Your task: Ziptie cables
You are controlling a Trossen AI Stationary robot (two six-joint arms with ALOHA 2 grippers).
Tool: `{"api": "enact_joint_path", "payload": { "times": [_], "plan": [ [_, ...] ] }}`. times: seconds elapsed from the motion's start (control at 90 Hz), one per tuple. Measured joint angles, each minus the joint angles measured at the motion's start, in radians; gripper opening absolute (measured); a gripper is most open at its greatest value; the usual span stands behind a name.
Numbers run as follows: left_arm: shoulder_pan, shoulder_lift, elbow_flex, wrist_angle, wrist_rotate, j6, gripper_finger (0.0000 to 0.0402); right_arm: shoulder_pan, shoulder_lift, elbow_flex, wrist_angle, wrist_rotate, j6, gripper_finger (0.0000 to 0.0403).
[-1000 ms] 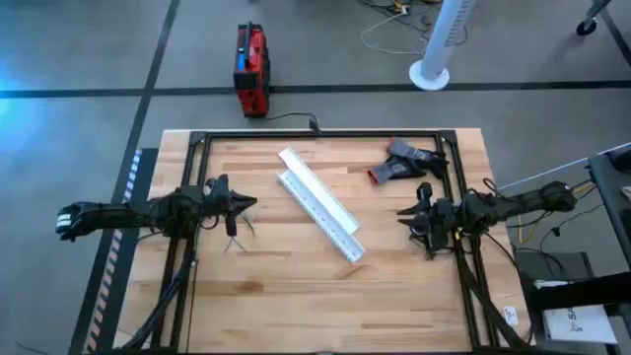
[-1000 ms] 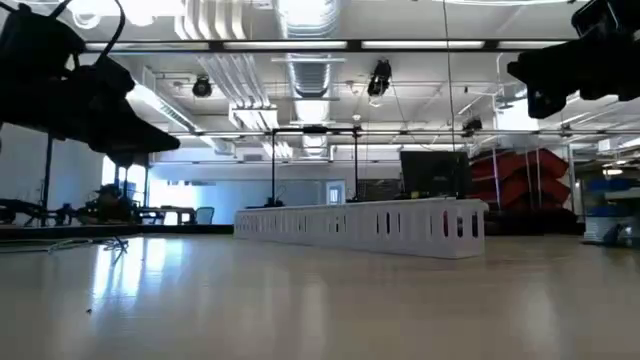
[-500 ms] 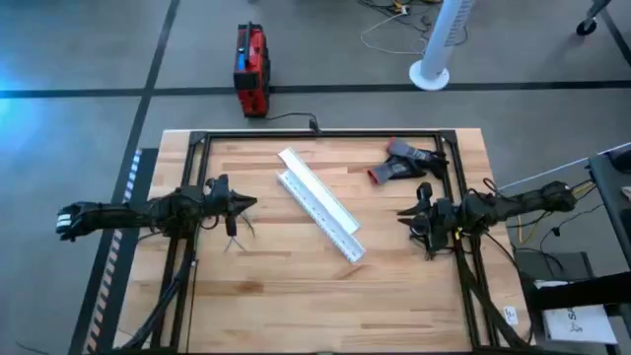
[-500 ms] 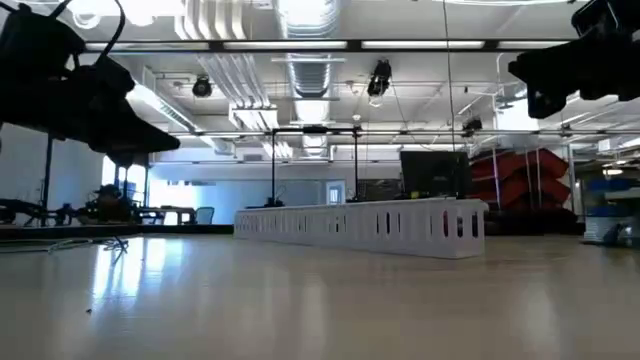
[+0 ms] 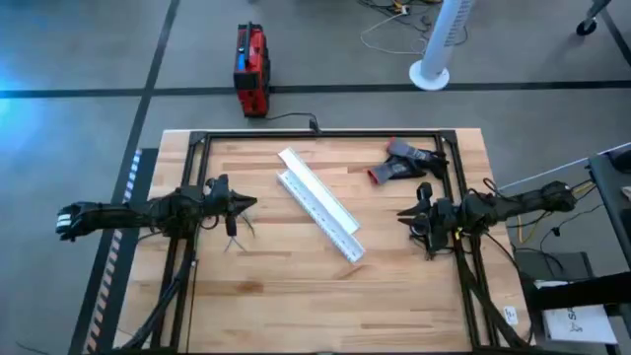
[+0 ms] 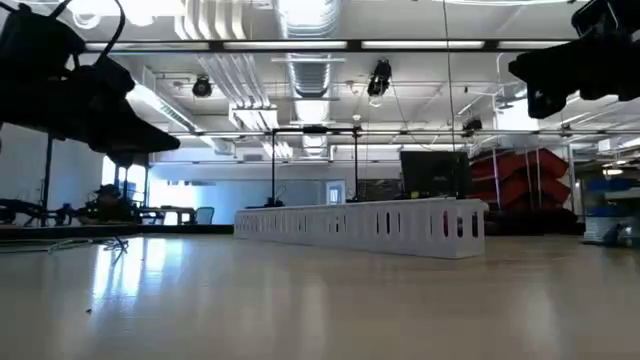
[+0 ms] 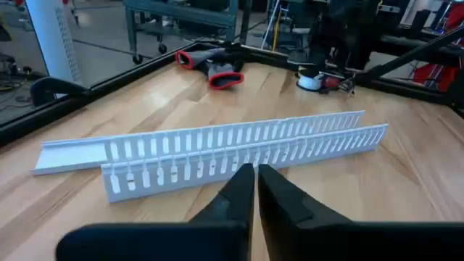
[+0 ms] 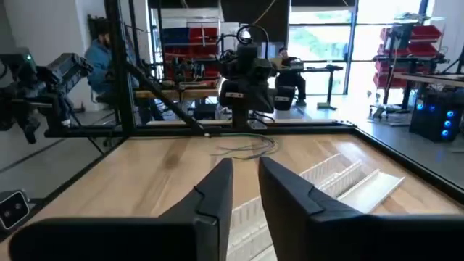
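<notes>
Table: a pale wooden table (image 5: 296, 286) of planks with a black frame around its edge, standing on a grey floor crossed by dark lines
Room: a wide workshop with ceiling lights and ducts, red racks and a dark screen beyond the table; a seated person (image 8: 101, 54) showed far off in the right wrist view
Floor items: one red case (image 5: 251, 69) behind the table, one white fan base (image 5: 431, 71) to its right
Channel: one long white slotted channel and its plain white cover lay side by side, slanting across the middle of the table
Gloves: one pair of dark gloves with red cuffs (image 5: 399, 163) lay near the far right corner
Cables: one small bundle of thin cables (image 5: 237, 233) lay on the wood just under the left gripper, well left of the channel
Ziptie: could not be made out
Left gripper (image 5: 252, 204): one arm reached in level from the left edge, above the table, pointing at the channel; its fingers (image 7: 235, 192) stood almost together with only a slit between, holding nothing
Right gripper (image 5: 403, 212): one arm reached in level from the right edge, pointing left across the table; fingers (image 8: 217, 188) narrowly parted, empty
</notes>
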Motion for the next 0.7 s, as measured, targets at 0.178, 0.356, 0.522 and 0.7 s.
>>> {"api": "enact_joint_path", "payload": {
  "times": [0.178,0.356,0.522,0.7],
  "plan": [
    [0.0,0.0,0.0,0.0,0.0,0.0,0.0003,0.0,0.0,0.0,0.0,0.0,0.0,0.0073],
    [0.0,0.0,0.0,0.0,0.0,0.0,0.0003,0.0,0.0,0.0,0.0,0.0,0.0,0.008],
    [0.0,0.0,0.0,0.0,0.0,0.0,0.0003,0.0,0.0,0.0,0.0,0.0,0.0,0.0082],
    [0.0,0.0,0.0,0.0,0.0,0.0,0.0003,0.0,0.0,0.0,0.0,0.0,0.0,0.0069]
  ]
}}
